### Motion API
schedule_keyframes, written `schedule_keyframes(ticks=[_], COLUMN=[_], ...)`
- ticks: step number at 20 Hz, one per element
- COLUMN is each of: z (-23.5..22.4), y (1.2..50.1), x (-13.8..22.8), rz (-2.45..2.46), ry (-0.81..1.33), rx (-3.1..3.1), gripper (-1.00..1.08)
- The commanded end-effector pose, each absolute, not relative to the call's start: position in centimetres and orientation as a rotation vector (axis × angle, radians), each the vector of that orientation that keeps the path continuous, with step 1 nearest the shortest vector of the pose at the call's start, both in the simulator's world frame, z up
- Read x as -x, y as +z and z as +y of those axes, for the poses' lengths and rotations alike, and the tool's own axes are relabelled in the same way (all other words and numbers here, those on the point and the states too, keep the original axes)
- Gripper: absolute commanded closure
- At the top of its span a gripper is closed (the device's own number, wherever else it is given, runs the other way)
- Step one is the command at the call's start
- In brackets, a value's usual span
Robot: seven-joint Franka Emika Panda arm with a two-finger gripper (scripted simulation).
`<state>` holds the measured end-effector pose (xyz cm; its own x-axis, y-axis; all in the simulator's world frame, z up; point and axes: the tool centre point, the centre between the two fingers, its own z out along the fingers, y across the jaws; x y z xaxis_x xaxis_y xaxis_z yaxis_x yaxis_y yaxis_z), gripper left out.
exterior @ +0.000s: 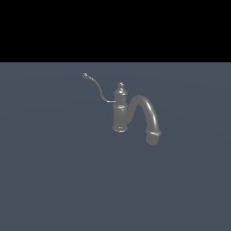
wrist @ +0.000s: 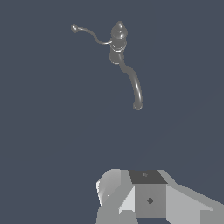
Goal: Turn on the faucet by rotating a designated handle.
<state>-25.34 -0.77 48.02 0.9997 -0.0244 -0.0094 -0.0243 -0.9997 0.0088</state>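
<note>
The faucet (exterior: 120, 113) is a small grey metal piece standing on the flat floor, with an upright column and a knob on top. Its thick arched spout (exterior: 148, 113) curves down toward the exterior view's right. The handle (exterior: 95, 85) is a thin curved wire running from the column toward the exterior view's left and ends in a small ball tip (exterior: 85, 75). The wrist view shows the faucet (wrist: 118, 41) and the handle (wrist: 89, 33) far ahead of my gripper (wrist: 131, 179). Only grey finger blocks (wrist: 149, 194) show at the frame's edge, well apart from the faucet. The exterior view does not show the gripper.
A flat blue-grey floor (exterior: 54, 180) surrounds the faucet on all sides. A black band fills the upper part of the exterior view. No other objects show.
</note>
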Motion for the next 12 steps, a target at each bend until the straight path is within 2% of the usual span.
schedule_keyframes(ticks=[1, 12], z=[-0.77, -0.27], y=[48.02, 48.36], x=[25.34, 25.22], rz=[-0.038, 0.003], ry=[-0.015, -0.033], rx=[-3.133, -3.125], gripper=[1.08, 1.08])
